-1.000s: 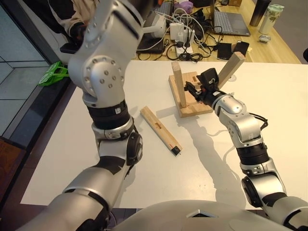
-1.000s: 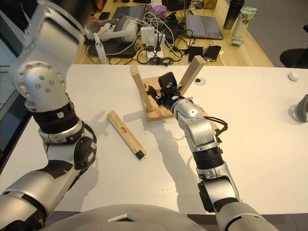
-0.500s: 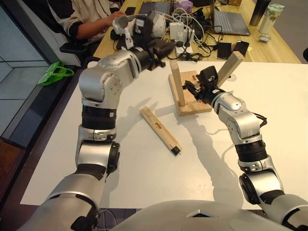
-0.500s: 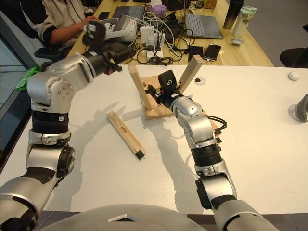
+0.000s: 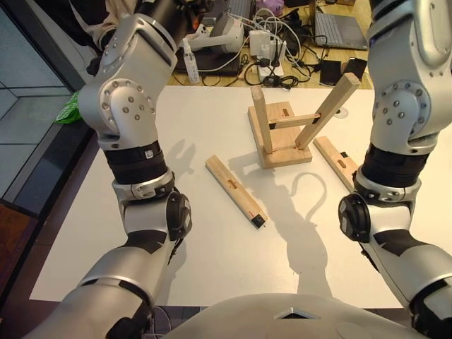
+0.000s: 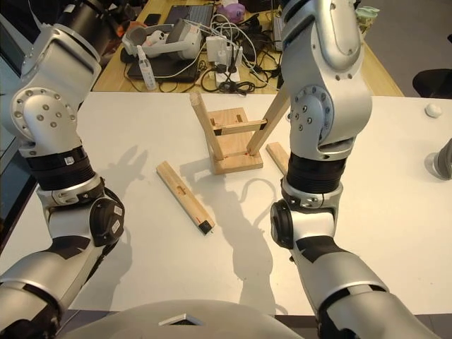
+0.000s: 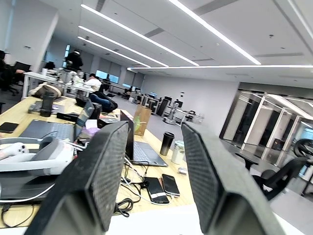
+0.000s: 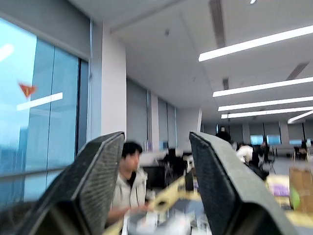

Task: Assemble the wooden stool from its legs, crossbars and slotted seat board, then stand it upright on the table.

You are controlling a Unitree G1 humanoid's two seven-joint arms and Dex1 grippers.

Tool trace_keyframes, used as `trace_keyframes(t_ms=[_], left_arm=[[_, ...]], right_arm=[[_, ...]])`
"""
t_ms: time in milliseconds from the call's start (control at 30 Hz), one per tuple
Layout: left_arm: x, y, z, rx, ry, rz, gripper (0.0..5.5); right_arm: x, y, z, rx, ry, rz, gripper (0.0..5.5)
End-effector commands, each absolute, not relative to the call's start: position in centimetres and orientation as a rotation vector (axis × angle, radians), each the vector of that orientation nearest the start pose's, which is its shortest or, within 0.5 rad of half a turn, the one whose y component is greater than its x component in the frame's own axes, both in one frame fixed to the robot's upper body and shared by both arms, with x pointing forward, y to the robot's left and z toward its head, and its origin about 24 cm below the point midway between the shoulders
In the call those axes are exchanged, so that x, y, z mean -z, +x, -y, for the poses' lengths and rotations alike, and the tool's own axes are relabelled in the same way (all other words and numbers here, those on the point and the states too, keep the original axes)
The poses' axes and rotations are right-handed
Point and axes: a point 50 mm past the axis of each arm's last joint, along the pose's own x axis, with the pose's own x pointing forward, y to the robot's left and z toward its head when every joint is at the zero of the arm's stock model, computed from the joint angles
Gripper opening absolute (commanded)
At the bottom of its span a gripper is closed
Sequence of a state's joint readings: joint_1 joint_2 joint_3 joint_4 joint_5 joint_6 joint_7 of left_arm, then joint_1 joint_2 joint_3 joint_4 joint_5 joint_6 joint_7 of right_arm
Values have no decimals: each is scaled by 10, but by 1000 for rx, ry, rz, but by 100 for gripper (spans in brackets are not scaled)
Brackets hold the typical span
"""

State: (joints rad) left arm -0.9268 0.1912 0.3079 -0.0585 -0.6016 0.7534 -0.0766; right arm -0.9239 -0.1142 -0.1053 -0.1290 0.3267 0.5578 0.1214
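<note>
as both end effectors [image 7: 154, 134] [image 8: 156, 139] gape partway, empty

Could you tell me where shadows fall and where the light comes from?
Left eye view: the half-built stool throws a shadow leftward on the table. Left wrist view: ceiling light strips glow behind the left gripper. Right wrist view: a bright window behind the right gripper.

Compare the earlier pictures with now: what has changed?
The right gripper left the crossbar and its arm rose high; the left gripper sank a little. Both are open, empty. The seat board, slanted leg, crossbar and loose leg stayed put.
</note>
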Motion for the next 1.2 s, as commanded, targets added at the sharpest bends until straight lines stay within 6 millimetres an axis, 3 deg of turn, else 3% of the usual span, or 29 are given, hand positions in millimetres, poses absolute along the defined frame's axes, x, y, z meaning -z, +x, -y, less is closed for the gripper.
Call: trace_keyframes(t_ms=[33, 67, 100, 133, 300, 467, 600, 700, 767, 900, 967, 1000, 1067, 1200], left_arm=[[-280, 339, -139, 416, -401, 258, 200], [-279, 338, -137, 418, -399, 258, 200], [-279, 337, -136, 417, -397, 259, 200], [-278, 336, -135, 413, -398, 260, 200], [-279, 333, -135, 396, -405, 277, 200], [-308, 328, -133, 498, -422, 374, 200], [-330, 325, -129, 595, -417, 448, 200], [-321, 329, -121, 630, -388, 405, 200], [-315, 329, -118, 670, -442, 389, 200], [-343, 317, -129, 723, -564, 533, 200], [-364, 318, -133, 712, -575, 609, 200], [-365, 325, -129, 688, -566, 594, 200], [-351, 343, -112, 626, -483, 505, 200], [-302, 365, -80, 635, -422, 332, 200]], right_arm=[[-110, 326, 121, -505, -56, -439, 251], [-82, 313, 131, -516, -107, -579, 251], [-70, 306, 137, -507, -168, -632, 251], [-71, 307, 138, -499, -190, -619, 251], [-126, 331, 118, -479, -44, -303, 251], [-202, 322, 100, -700, 392, 43, 251], [-233, 318, 108, -711, 537, 189, 251], [-244, 321, 119, -609, 577, 278, 251], [-247, 322, 125, -556, 597, 310, 251], [-251, 326, 133, -491, 596, 341, 251], [-247, 330, 145, -349, 458, 347, 251], [-242, 332, 152, -236, 342, 349, 251], [-229, 331, 164, -44, 200, 333, 251], [-190, 304, 166, 152, 61, 285, 251]])
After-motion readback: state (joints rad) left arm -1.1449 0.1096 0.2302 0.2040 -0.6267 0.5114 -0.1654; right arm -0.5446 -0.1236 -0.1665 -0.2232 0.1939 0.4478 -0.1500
